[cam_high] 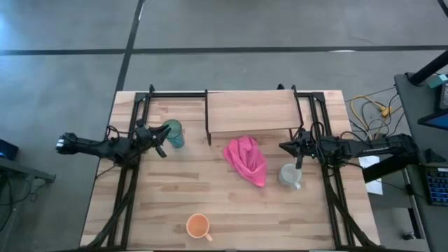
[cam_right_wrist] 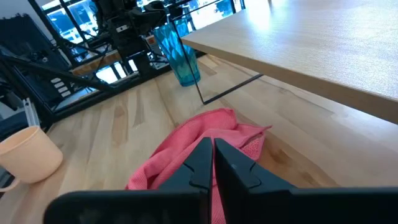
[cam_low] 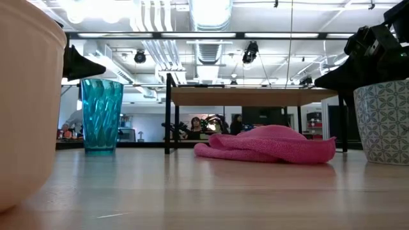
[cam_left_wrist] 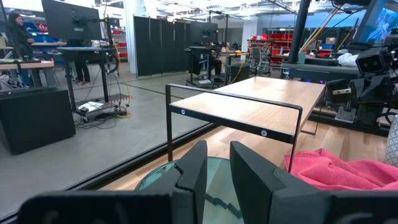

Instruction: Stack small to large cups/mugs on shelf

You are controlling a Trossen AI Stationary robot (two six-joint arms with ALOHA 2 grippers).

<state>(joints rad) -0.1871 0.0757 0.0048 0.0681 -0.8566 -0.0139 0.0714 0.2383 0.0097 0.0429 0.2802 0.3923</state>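
Observation:
The teal tumbler (cam_high: pixel 173 134) stands upright on its base left of the shelf (cam_high: pixel 250 112), a light-wood board on black legs at the table's far side. My left gripper (cam_high: pixel 161 142) hovers just above the tumbler's rim (cam_left_wrist: pixel 217 183) on its left side, fingers a little open and clear of it. The white patterned mug (cam_high: pixel 288 175) stands right of the pink cloth. My right gripper (cam_high: pixel 285 147) is shut, above the table just beyond the mug's far side. The orange mug (cam_high: pixel 199 225) stands near the table's near edge.
A crumpled pink cloth (cam_high: pixel 246 159) lies on the table in front of the shelf, between the two grippers. Black frame rails (cam_high: pixel 129 175) run along both sides of the table. Bare wood lies between the cloth and the orange mug.

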